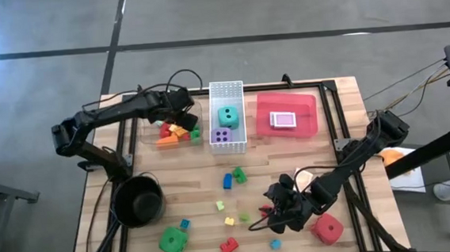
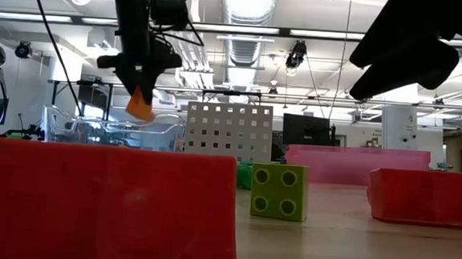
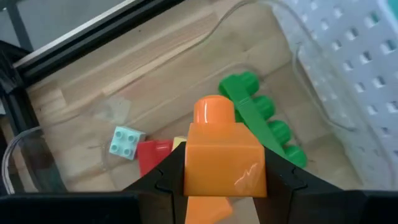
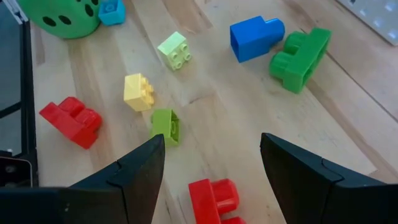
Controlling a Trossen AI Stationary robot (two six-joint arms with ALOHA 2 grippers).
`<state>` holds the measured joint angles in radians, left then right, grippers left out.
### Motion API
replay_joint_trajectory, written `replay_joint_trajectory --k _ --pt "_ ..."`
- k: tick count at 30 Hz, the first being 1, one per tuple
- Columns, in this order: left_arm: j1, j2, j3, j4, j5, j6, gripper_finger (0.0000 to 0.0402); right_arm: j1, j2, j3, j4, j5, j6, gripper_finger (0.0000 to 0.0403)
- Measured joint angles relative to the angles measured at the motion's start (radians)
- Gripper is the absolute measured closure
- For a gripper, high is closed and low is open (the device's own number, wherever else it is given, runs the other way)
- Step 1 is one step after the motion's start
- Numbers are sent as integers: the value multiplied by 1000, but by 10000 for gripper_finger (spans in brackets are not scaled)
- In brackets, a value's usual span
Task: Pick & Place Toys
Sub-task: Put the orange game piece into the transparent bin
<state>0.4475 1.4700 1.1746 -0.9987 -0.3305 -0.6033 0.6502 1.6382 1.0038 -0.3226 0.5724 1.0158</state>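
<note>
- toys (image 1: 229,181) roughly half sorted, judging by the spread; many loose on the bench (image 1: 342,94).
- already stowed: teal die (image 1: 227,115) and purple die (image 1: 222,136) inside the white perforated basket (image 1: 225,89); a flat card pack (image 1: 283,120) on the red tray (image 1: 311,104); red, orange and yellow bricks (image 1: 174,133) piled in the clear container (image 1: 147,125) beside the basket.
- held over that clear container: an orange brick (image 3: 222,155), pinched between the fingers of the left hand (image 3: 224,177), closed partway on it, not yet released; green brick (image 3: 264,121), pale teal brick (image 3: 126,140) and red brick (image 3: 154,155) lying below it.
- hovered over the near scatter: right hand (image 4: 211,162), fingers spread wide, nothing between them.
- left out under and around it: red brick (image 4: 213,198) closest, lime brick (image 4: 166,126), yellow brick (image 4: 138,92), pale green brick (image 4: 174,50), another red brick (image 4: 70,121), blue brick (image 4: 255,37) touching a green brick (image 4: 300,57).
- also unplaced: green die (image 1: 173,241) near the round black pot (image 1: 139,199), red die (image 1: 327,228) by the right arm, small blue bricks (image 1: 184,223) near the front edge.
- likely next: drop of the orange brick, then a pick from the near scatter.
</note>
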Motion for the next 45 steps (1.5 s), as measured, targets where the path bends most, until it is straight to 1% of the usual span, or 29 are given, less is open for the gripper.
replay_joint_trajectory --k 7,10,21,26,31,45 --pt "7 2 -18 18 2 -2 273 0 0 2 6 0 -6 148" --pt "7 21 -15 24 3 -22 273 0 0 2 11 0 -20 148" --pt "7 178 18 29 19 -3 273 0 0 2 19 -1 -51 148" --pt "7 242 17 23 53 0 273 0 0 2 19 -2 -51 148" --pt "7 293 18 24 63 0 273 0 0 2 20 -3 -50 148" --pt "6 299 18 33 55 1 273 0 0 2 21 -5 -51 148"
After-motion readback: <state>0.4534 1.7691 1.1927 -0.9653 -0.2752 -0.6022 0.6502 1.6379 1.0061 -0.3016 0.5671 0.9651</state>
